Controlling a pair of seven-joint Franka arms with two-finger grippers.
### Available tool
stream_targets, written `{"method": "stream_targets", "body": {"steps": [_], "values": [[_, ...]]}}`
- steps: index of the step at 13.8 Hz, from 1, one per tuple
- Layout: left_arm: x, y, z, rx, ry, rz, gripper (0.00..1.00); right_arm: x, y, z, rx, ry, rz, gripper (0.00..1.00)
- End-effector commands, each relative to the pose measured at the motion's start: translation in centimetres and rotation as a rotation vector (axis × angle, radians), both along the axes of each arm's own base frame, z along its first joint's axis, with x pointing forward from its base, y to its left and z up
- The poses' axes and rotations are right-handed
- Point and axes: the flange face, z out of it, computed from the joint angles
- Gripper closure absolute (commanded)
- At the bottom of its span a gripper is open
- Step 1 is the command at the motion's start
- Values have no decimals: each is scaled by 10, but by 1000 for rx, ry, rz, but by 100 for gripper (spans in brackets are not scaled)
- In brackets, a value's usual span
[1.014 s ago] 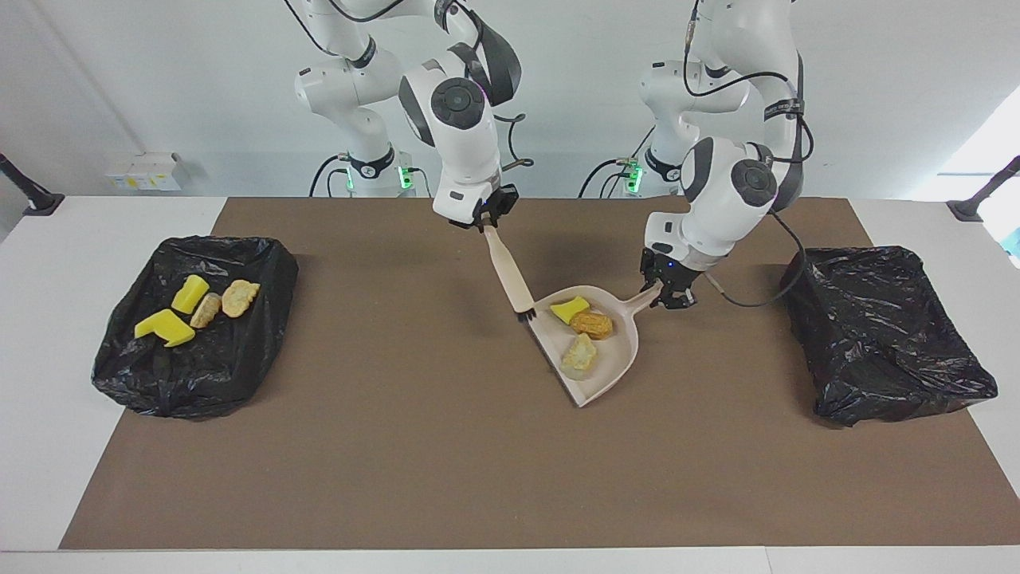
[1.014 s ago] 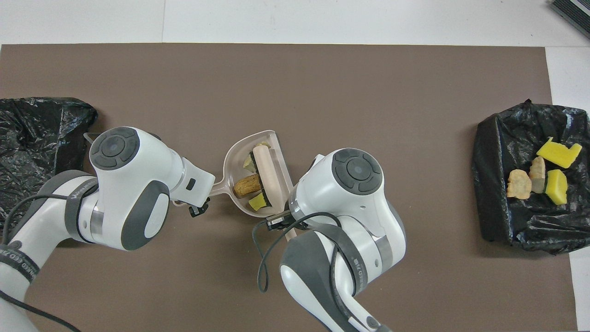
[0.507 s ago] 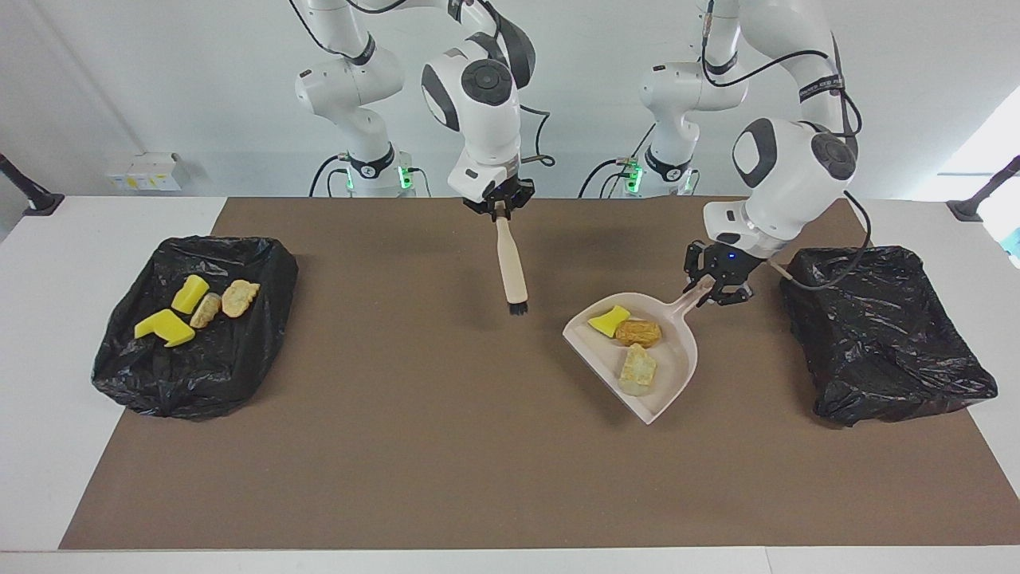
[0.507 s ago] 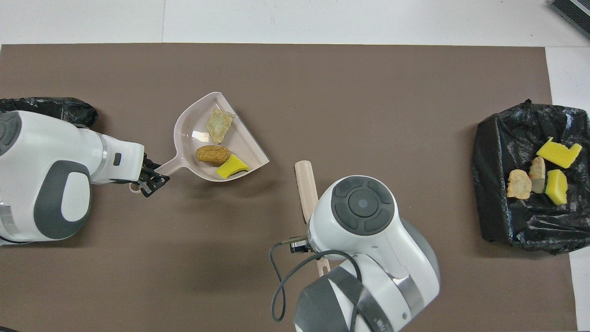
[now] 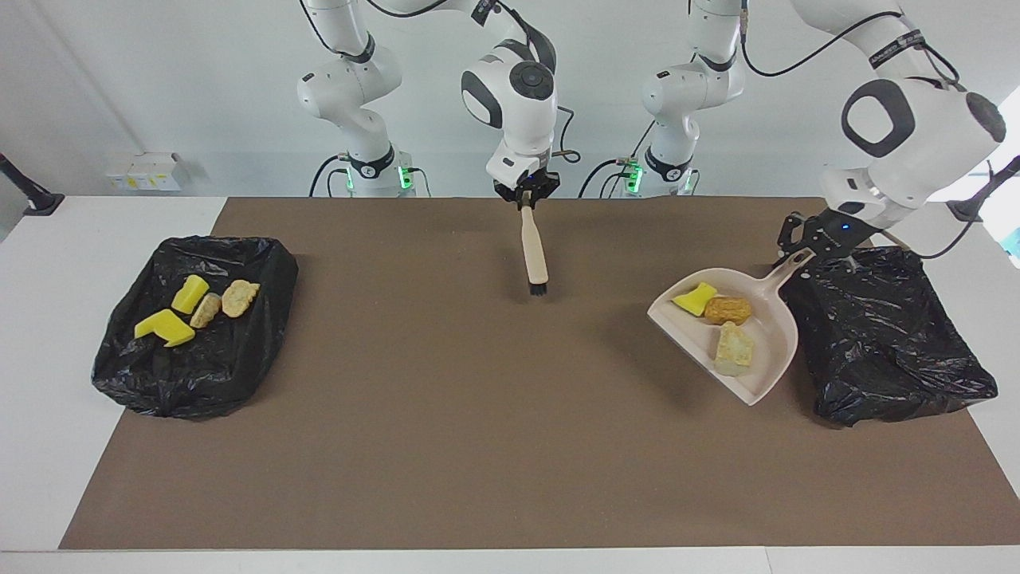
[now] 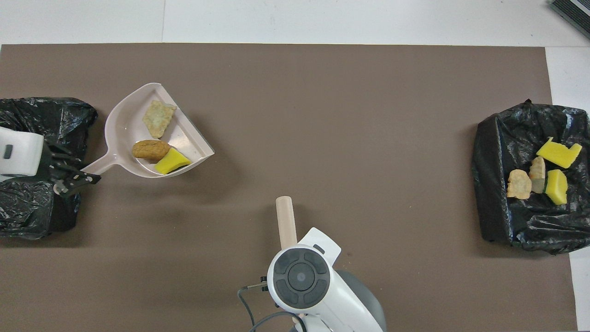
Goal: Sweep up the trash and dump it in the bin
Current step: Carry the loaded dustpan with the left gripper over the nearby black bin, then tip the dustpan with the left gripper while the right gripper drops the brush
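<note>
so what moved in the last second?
The left gripper carried the dustpan, with three trash bits in it, from mid-table toward the bin at the left arm's end. The right gripper lowered the brush and drew it back. Both grips, and the four bits in the second bin, are unchanged.

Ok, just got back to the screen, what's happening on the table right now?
The left gripper holds the beige plastic dustpan by its handle, raised beside the black bag-lined bin at the left arm's end. Three trash bits sit in the pan, not yet dumped. The right gripper holds the beige black-bristled brush hanging over mid-table. Four more bits lie in the other black-lined bin.
</note>
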Motion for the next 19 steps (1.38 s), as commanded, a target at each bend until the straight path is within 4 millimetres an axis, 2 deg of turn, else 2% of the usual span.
{"method": "stream_targets", "body": {"steps": [1,2,4,5,6,9,11,12,15,17,19], "values": [[-5,47,6,16,5,-68,100,-30,2,-28,3,-53,-30,100],[-8,67,9,32,-7,-84,100,-37,3,-37,9,-61,-22,100],[-13,122,8,28,-20,-42,100,-39,2,-40,-2,-55,-32,100],[-11,150,13,39,-26,-44,100,-37,3,-39,-9,-53,-56,69],[-6,174,20,78,-22,-55,100,-34,2,-38,-11,-51,-62,1],[13,223,42,200,5,-120,100,-11,3,-1,-23,-29,-79,0],[22,259,43,279,-2,-184,100,16,-7,27,-44,-50,-74,0],[27,267,43,314,-2,-221,100,26,-10,41,-53,-56,-61,0],[31,275,52,440,18,-279,100,63,-35,81,-41,-54,-9,0],[34,273,55,486,32,-312,100,90,-56,107,-43,-80,74,0],[44,253,64,575,79,-410,100,115,-82,135,-37,-87,132,0]]}}
